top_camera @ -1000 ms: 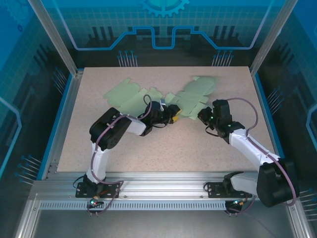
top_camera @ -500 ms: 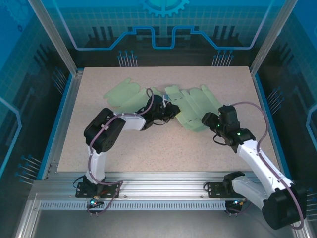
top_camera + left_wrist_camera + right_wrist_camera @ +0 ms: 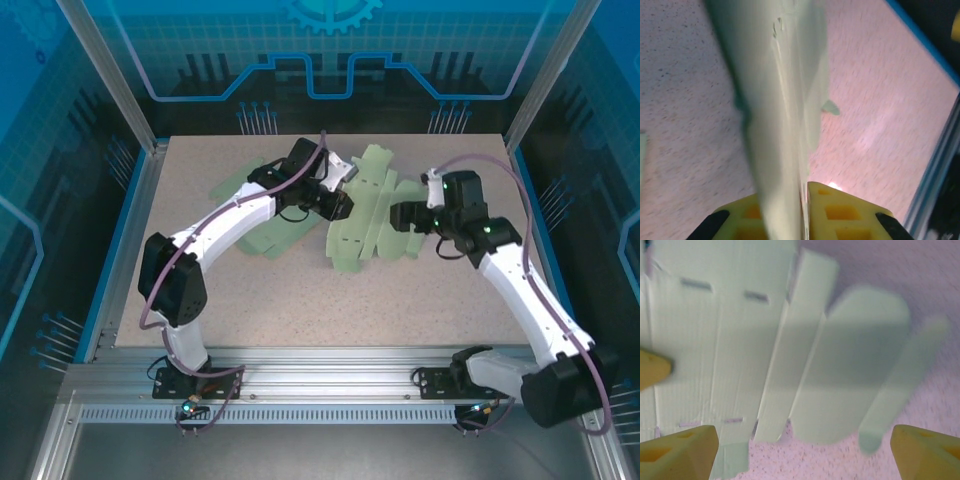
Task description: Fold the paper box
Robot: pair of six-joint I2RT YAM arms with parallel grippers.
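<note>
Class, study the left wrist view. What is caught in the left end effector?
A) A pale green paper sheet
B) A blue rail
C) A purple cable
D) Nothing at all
A: in the left wrist view the pale green paper sheet runs down into the left end effector, which is shut on it.
</note>
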